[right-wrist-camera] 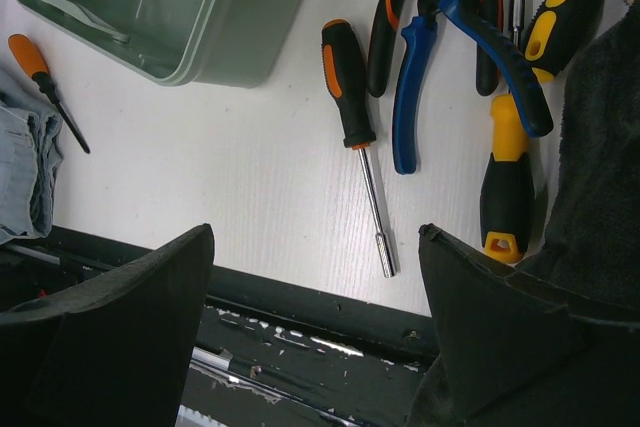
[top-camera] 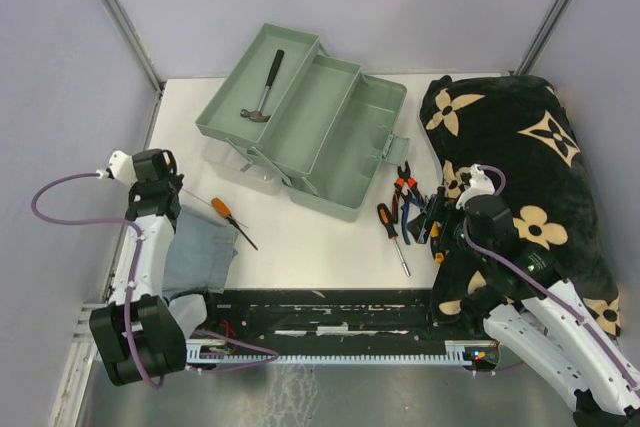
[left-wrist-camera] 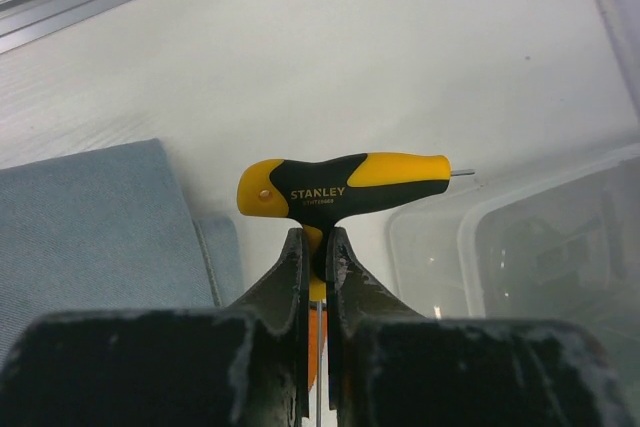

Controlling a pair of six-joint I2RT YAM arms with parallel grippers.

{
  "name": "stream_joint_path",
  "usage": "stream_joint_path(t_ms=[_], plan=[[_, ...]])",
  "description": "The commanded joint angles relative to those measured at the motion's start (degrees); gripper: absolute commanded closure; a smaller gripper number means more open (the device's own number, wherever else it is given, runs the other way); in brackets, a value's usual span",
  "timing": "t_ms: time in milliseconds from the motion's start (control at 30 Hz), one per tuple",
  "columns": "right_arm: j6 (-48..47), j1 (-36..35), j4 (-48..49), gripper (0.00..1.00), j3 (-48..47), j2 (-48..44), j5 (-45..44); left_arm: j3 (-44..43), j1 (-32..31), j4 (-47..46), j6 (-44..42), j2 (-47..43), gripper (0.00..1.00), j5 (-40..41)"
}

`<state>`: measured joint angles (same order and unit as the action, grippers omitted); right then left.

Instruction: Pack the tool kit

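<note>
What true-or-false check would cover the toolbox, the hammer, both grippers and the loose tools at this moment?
1. The toolbox stands open. True.
2. The hammer lies on the table among the loose tools. False: it lies in the toolbox's fold-out tray.
3. The left gripper is shut on a yellow-and-black T-handle driver. True.
4. The right gripper holds the blue-handled pliers. False: its jaws are open and empty, and the pliers lie on the table.
5. The orange-and-black nut driver is packed in the toolbox. False: it lies on the table just outside the box.
</note>
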<state>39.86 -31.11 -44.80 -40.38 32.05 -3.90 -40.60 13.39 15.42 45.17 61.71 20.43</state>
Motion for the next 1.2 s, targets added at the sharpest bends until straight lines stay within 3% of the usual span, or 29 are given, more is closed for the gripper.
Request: stream_joint_path(t_ms=[0,300,600,867,1067,1167], plan=[[0.7,0.0,2.8,0.09,-0.2,0.0,0.2,-1.9,0.1,-1.7,-1.0,-5.1,0.97,-1.1],[0.7,0.0,2.4,0.09,-0.2,-0.2,-0.2,-11.6,0.2,5.2,-1.0,-6.2,0.97,-3.2],[0.9,0.0,2.6,0.09,0.1,-0.2,-0.5,-16.2,0.1,3.2,-6.9,-6.7,0.97,-12.5],[2.2,0.1,2.8,0.09,0.7,-1.8,-1.6,-17.2,-1.1,-8.6,-13.1,-6.6,0.97,-33.0],[3.6,0.0,3.2,0.09,1.0,-2.3,-1.6,-22.1,-7.9,-18.9,-15.1,-3.9,0.97,-41.8],[4.7,0.0,4.0,0.09,1.2,-2.3,-1.2,-28.2,-14.7,-19.6,-22.4,-0.3,0.97,-41.1]])
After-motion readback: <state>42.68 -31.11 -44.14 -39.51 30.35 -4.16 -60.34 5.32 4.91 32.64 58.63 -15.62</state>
